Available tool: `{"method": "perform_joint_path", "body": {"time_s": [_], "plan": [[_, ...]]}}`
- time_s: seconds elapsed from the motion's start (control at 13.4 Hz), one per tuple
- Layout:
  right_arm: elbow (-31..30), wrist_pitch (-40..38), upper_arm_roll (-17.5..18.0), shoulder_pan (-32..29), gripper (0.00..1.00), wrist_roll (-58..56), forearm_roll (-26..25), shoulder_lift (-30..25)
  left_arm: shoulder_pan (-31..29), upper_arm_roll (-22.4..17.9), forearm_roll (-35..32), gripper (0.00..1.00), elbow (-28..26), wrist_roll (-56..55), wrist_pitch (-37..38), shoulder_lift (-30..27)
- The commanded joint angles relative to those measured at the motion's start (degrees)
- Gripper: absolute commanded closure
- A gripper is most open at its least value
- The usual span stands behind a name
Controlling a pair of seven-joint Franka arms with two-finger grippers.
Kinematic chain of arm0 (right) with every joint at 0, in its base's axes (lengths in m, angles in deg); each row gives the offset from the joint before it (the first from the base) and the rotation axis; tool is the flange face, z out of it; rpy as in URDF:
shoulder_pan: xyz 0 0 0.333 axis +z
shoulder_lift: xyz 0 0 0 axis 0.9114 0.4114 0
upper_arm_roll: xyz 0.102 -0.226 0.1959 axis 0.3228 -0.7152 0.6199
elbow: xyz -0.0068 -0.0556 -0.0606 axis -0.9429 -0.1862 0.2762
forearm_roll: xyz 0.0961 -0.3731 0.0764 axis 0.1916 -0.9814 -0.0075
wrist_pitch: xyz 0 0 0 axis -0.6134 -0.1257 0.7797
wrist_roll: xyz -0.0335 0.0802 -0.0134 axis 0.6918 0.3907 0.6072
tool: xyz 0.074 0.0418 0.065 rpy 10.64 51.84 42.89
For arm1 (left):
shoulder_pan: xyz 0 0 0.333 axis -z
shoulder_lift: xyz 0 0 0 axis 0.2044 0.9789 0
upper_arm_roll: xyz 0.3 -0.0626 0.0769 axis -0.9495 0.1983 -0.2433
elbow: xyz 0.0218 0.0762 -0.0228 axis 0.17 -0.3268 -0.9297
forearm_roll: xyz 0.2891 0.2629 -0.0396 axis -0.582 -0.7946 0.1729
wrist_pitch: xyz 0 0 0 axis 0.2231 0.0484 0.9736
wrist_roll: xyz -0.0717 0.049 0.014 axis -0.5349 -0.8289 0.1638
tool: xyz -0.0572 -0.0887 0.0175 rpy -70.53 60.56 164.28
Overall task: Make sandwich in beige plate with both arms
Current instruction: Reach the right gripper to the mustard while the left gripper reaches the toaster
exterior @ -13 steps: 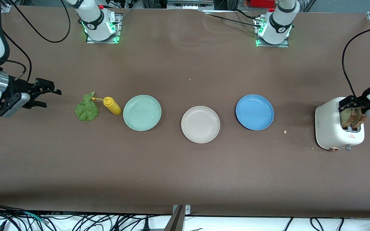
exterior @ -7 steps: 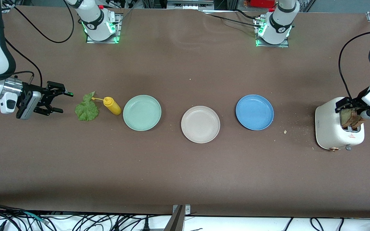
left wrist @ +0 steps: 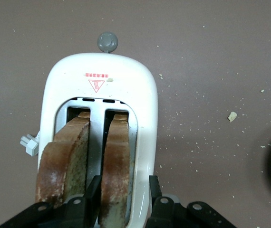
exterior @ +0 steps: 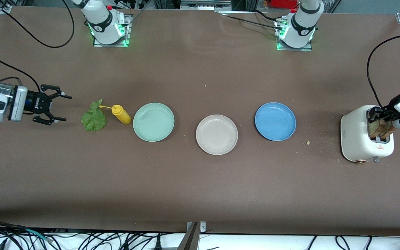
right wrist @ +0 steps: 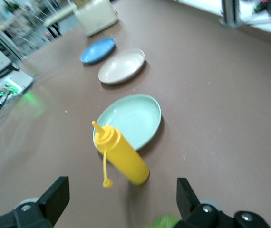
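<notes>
Two browned bread slices (left wrist: 62,161) stand in the slots of a white toaster (exterior: 356,139) at the left arm's end of the table. My left gripper (exterior: 377,116) is open over the toaster; in the left wrist view its fingers (left wrist: 93,190) straddle one slice (left wrist: 116,161) and the toaster's side wall. The green lettuce leaf (exterior: 94,118) lies on the table at the right arm's end. My right gripper (exterior: 64,108) is open and empty, well above the table near the leaf. The beige plate (exterior: 216,134) sits mid-table with nothing on it, and also shows in the right wrist view (right wrist: 122,66).
A yellow squeeze bottle (exterior: 122,114) lies between the leaf and a mint-green plate (exterior: 153,122). A blue plate (exterior: 275,121) sits between the beige plate and the toaster. Crumbs (exterior: 308,142) dot the table near the toaster.
My right gripper has come down and moved toward the lettuce leaf, turning level with the table. My left gripper has settled lower over the toaster, around one slice.
</notes>
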Motion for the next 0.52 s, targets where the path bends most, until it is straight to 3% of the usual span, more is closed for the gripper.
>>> {"method": "perform_joint_path", "body": {"time_s": [0.0,0.07,0.22,0.45], "plan": [[1.7,-4.5,0.3,-0.3,0.00,-12.0,7.0,7.7,-0.6,0.6,-1.4,0.91,-0.2,0.9,-0.1,-0.4],[1.7,-4.8,0.3,-0.3,0.00,-12.2,6.8,8.0,-0.6,0.6,-2.2,1.00,0.2,1.7,0.0,-0.5],[2.1,-4.9,0.4,-0.2,0.00,-13.6,2.4,8.1,-0.6,0.6,-4.1,1.00,0.9,2.5,0.1,-0.6],[2.3,-5.4,0.4,-0.6,0.00,-20.4,1.8,10.1,-0.6,0.8,-4.1,1.00,6.0,3.9,4.7,-0.8]]}}
